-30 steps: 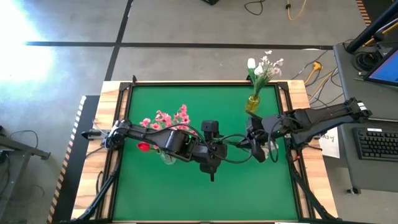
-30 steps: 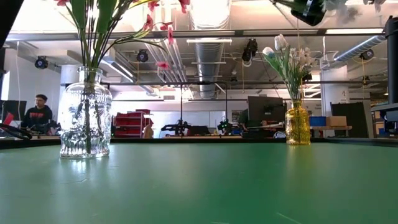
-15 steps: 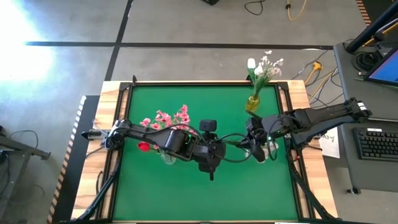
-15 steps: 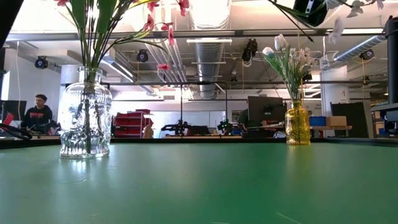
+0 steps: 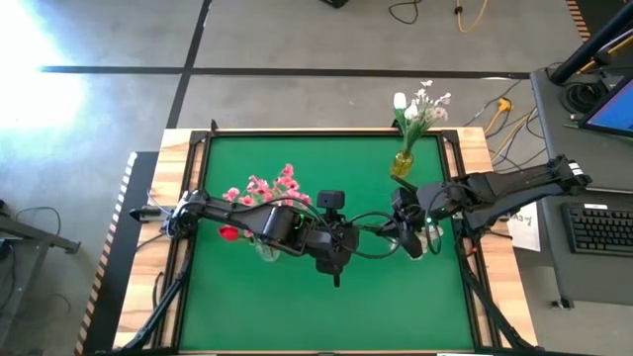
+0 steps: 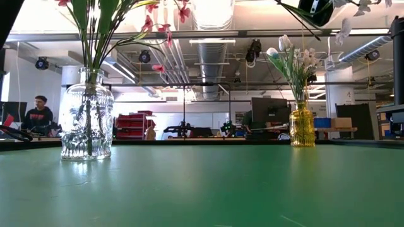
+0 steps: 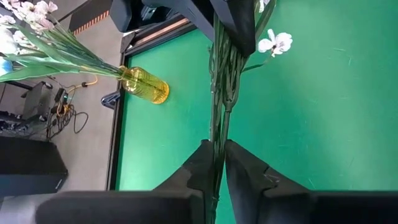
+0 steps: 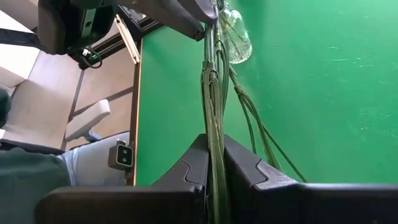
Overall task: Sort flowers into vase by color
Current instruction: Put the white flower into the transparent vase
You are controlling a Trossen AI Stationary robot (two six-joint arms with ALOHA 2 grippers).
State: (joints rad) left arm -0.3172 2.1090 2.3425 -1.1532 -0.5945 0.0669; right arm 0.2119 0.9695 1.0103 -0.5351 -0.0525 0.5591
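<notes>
At the left of the high view a clear glass vase [image 5: 265, 247] stands on the green table [image 5: 297, 163] with pink blossom sprays [image 5: 269, 188] and a red tulip [image 5: 228, 233] spreading up and to the left of it; that vase appears to serve as the pink-and-red one. It sits partly under the left arm, which runs toward frame centre.

At the centre, the left gripper [image 5: 348, 239] and the right gripper [image 5: 394, 225] face each other above the table, both closed on the same bundle of green stems [image 5: 371, 222] strung between them. The left wrist view shows its fingers [image 7: 199, 163] pinched tight on the stems [image 7: 219, 99], with a small white blossom [image 7: 275, 42] branching off beyond; the right wrist view shows its own fingers [image 8: 244, 163] likewise clamped on the stems [image 8: 211, 93]. Holding both ends probably steadies the bunch so one flower can be separated or passed across.

Toward the upper right, a yellow vase [image 5: 402, 163] near the table's far edge holds white tulips and white sprays [image 5: 417, 107], so the white blossoms in hand likely belong there.

The table is flat green baize, bare in the low view's foreground. Behind it lies an open workshop with ceiling ducts, monitors, and a seated person [image 6: 40, 115] at far left.
</notes>
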